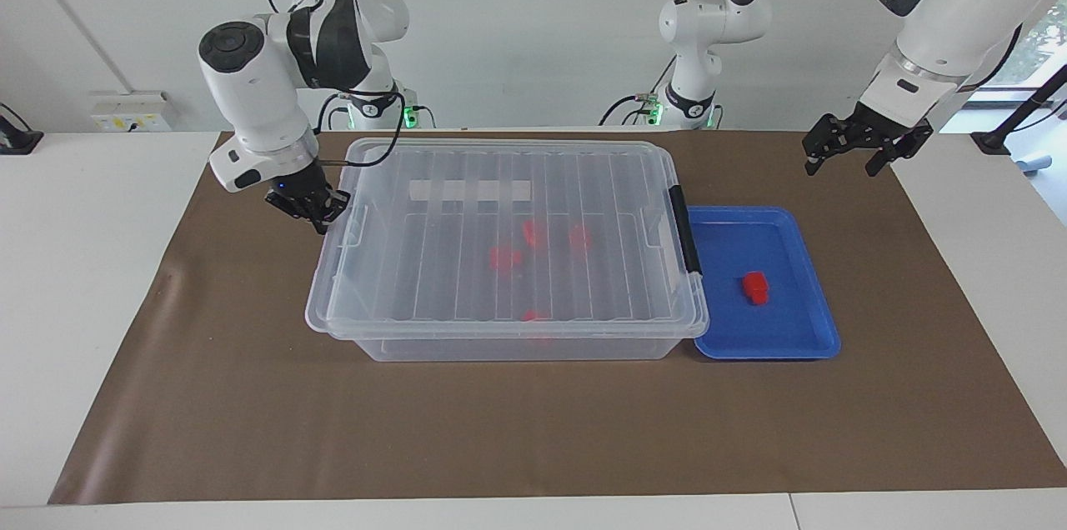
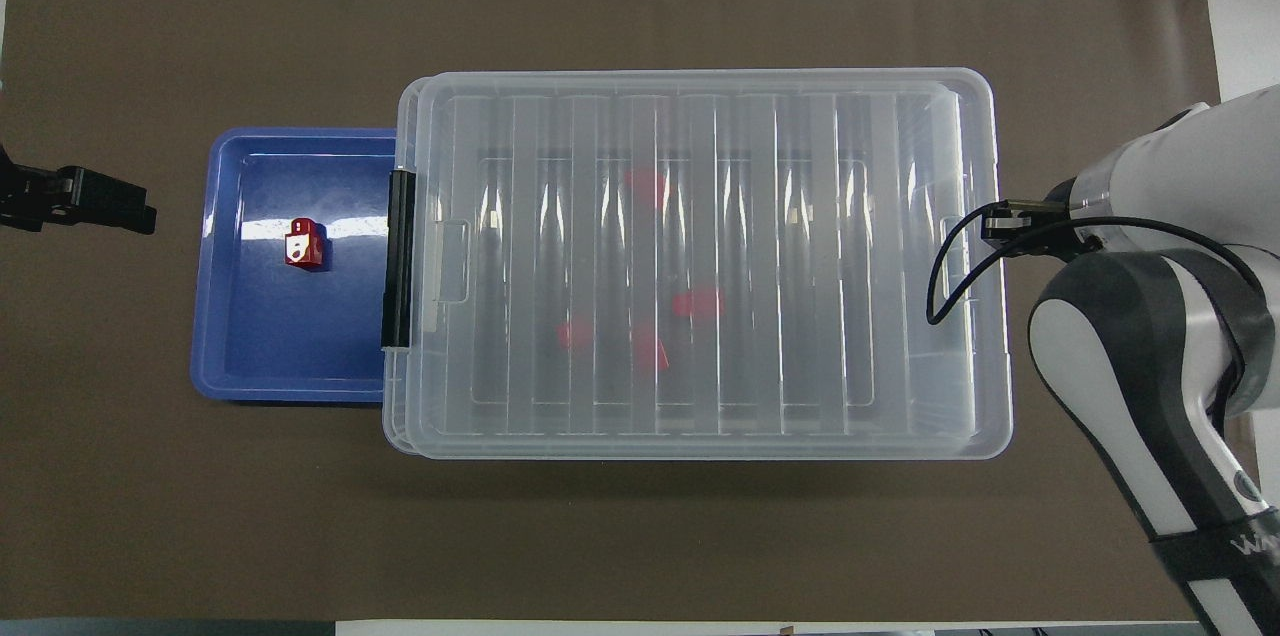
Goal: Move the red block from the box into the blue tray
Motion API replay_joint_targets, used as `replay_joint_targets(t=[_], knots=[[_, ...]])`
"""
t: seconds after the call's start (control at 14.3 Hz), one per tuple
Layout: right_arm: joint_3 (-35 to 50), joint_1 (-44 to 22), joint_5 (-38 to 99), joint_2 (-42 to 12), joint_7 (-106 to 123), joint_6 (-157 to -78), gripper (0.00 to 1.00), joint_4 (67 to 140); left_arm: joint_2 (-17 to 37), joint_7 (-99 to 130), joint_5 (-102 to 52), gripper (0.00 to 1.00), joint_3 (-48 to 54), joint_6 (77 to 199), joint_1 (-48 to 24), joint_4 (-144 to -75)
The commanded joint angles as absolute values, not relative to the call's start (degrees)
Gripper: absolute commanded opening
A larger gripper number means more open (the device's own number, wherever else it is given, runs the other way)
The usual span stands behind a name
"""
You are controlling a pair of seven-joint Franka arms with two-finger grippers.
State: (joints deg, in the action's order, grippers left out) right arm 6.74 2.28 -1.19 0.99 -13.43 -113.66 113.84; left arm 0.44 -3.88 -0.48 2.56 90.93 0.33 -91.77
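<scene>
The box [image 1: 500, 180] stands mid-table with its ribbed clear lid on; it also shows in the overhead view [image 2: 700, 116]. Several red blocks show blurred through the lid, such as one [image 1: 503, 257] near the middle. One red block [image 1: 756, 287] lies in the blue tray [image 1: 733, 247], which sits against the box's end toward the left arm; block [image 2: 303, 243] and tray [image 2: 260, 336] show from overhead. My right gripper [image 1: 313, 209] is low at the box's end toward the right arm, by the lid's edge. My left gripper [image 1: 842, 167] hangs open and empty over the mat beside the tray.
A black latch clip [image 1: 685, 230] sits at the tray end. A brown mat [image 1: 533, 430] covers the table. The right arm's forearm and cable [image 2: 1150, 336] lie beside the box's end.
</scene>
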Motion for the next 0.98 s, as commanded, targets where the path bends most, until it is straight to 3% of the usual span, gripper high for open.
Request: replay_joint_targets(t=[0.0, 0.49, 0.84, 0.91], knots=[[7.2, 1.9, 0.0, 2.0, -15.8, -114.5, 0.0, 115.1, -0.1, -5.0, -0.8, 1.0, 0.5, 89.4, -1.3, -91.7], [7.1, 1.9, -0.1, 1.8, -15.0, -112.3, 0.0, 113.6, -0.1, -5.8, -1.1, 1.0, 0.6, 90.4, -0.8, -91.8], [6.8, 5.1, -0.2, 1.8, -10.7, -94.0, 0.0, 98.6, -0.1, -5.8, -1.3, 1.0, 0.7, 91.1, -0.9, -92.1], [6.8, 5.5, -0.2, 1.8, -10.2, -90.3, 0.17, 95.7, -0.1, -5.8, -1.3, 1.0, 0.7, 91.1, -1.1, -92.1]])
